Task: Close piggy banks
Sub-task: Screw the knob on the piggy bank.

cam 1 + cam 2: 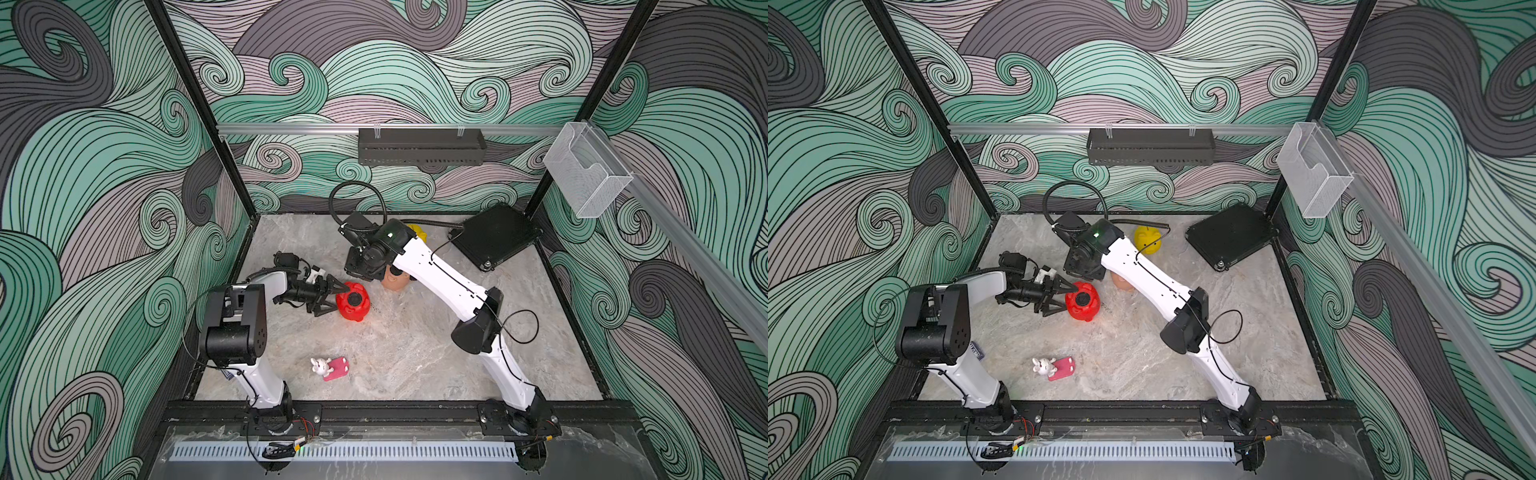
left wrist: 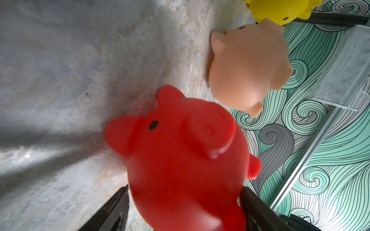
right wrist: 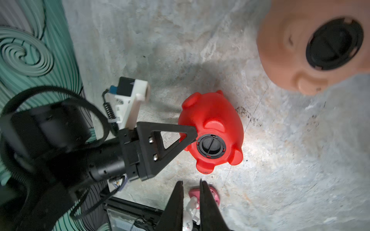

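the main risk sits with the red pig [image 1: 353, 304], left of centre in both top views. it lies on its back on the table [image 1: 415, 353] with a black plug [image 3: 211, 147] in its belly hole. the left gripper [image 1: 341, 299] clasps its snout end between wide-set jaws. the body is round and slick-looking, so a small squeeze or pull could pop it out sideways and send it rolling. if the plug is only resting in the hole rather than locked, which i cannot tell, a roll could shake it loose.

the peach pig [image 1: 395, 281] lies just right of centre with its own dark plug [image 3: 334, 44] seated, directly under the right wrist. a careless drop or swing there could knock it. the yellow pig [image 1: 1147, 240] stands above centre behind the right forearm, belly hidden, so its state is unknown, and reaching it means clearing that arm and its cable.

the left arm enters from the lower left, forearm low and level, pointing right. the right arm rises from the lower right diagonally to centre, wrist folded down. the right gripper [image 3: 191, 182] is empty, its jaws parted by a thin gap above the table.
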Robot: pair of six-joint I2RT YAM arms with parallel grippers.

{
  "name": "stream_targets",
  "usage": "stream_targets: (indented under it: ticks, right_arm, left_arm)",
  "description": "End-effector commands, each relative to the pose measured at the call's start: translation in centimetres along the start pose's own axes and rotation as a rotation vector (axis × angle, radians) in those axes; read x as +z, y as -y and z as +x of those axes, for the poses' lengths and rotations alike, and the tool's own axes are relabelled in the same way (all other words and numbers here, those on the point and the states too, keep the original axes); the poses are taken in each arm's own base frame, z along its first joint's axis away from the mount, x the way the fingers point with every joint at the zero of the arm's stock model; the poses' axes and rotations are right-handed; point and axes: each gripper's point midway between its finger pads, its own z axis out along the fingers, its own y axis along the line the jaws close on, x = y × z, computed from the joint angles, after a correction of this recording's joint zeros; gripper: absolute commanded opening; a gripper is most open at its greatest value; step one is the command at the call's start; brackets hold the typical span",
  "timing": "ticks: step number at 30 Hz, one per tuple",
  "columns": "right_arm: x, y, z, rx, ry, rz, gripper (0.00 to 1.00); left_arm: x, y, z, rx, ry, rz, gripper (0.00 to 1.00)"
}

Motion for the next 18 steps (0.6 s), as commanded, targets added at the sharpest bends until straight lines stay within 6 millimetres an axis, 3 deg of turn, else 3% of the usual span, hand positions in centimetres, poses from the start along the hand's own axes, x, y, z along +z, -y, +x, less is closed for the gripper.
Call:
stream_targets:
  ticks: [1, 8, 13, 18]
  right_arm:
    - [-3.9, -0.9, -0.9, -0.297, 0.118, -0.054, 0.22]
    - [-6.1, 0.2, 0.5, -0.546, 0.246, -0.170, 0.27]
    - [-6.9, 2.2, 3.8, -0.687, 0.335, -0.326, 0.29]
    - [-7.9, 6.5, 7.7, -0.839, 0.468, -0.440, 0.41]
  left_arm:
    - [0.3, -2.3, 0.3, -0.037, -0.008, -0.112, 0.82]
    - [0.3, -2.2, 0.4, -0.030, -0.004, -0.113, 0.82]
    - [0.3, -2.2, 0.4, -0.030, -0.005, -0.112, 0.82]
    - [0.2, -2.2, 0.4, -0.025, -0.002, -0.115, 0.82]
